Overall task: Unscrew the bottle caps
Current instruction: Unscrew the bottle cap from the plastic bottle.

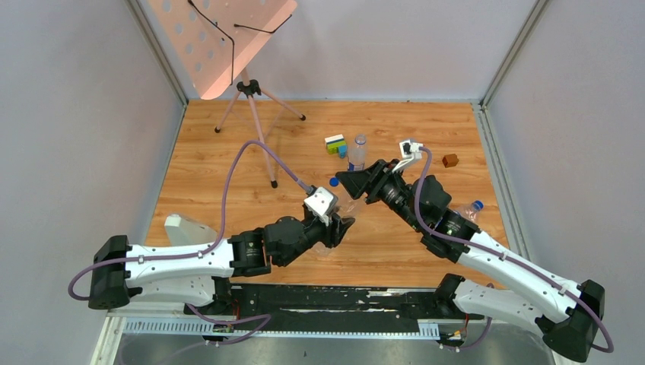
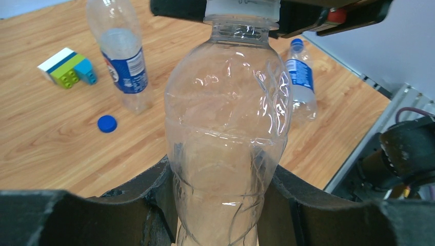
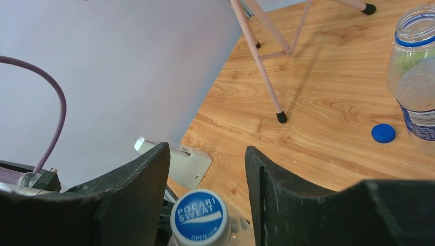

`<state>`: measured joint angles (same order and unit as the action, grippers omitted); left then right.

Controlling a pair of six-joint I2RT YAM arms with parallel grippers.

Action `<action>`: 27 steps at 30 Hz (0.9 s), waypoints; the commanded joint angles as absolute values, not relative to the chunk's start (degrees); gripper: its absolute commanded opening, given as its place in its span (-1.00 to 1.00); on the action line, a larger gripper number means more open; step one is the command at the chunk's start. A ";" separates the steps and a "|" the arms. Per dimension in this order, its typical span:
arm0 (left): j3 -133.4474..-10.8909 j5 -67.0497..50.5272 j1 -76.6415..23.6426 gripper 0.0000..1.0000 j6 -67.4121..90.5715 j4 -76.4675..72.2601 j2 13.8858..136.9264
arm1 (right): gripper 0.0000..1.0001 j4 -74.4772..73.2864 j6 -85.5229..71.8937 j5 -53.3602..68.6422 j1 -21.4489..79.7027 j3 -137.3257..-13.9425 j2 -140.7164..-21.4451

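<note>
Custody of the unlabelled bottle (image 2: 228, 128) is being kept by the left gripper (image 2: 223, 177), whose fingers are being pressed against its lower body from both sides. The long axis is being pointed away from that gripper and straight toward the right gripper (image 3: 206, 151), so the neck is being presented end-on to the right arm, which is by far the nearer to the closure.

The cap (image 3: 199, 218), blue-topped with a whitish skirt, is being framed between the right fingers, set back from their tips. The right jaws are being held apart. A clear gap is being shown on one side of the cap, while the other side is lying just beside its finger; contact there cannot be confirmed. Nothing is being gripped by the right gripper. A closing of these jaws on the skirt, followed by rotation about the bottle's axis, is being judged the step in hand.

Contents: the held bottle is being judged empty, with table grain being seen through it. A labelled bottle (image 3: 415, 77) is being left upright beyond, its mouth open; its contents cannot be determined. A loose cap (image 3: 383, 133) is lying near its base on the table (image 3: 328, 92). A third bottle (image 2: 300, 77), capped in blue, is lying well apart beside the right arm.
</note>
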<state>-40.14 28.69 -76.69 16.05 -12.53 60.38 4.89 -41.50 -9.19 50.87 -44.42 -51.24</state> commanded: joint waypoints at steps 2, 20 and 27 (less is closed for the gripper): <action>-42.93 36.45 -77.41 -1.00 15.78 -12.47 60.47 | 0.17 6.15 -43.13 -12.01 51.15 -45.34 -50.41; -43.49 39.23 -77.52 -1.00 14.65 -12.08 60.73 | -0.39 4.49 -43.76 -9.82 51.15 -46.24 -52.03; -43.35 37.38 -77.52 -1.00 15.08 -12.43 61.05 | -1.00 7.44 -43.08 -9.79 51.02 -45.31 -51.15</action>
<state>-40.99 36.91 -77.23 15.70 -9.98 61.60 3.90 -43.16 -9.96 50.87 -44.42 -52.10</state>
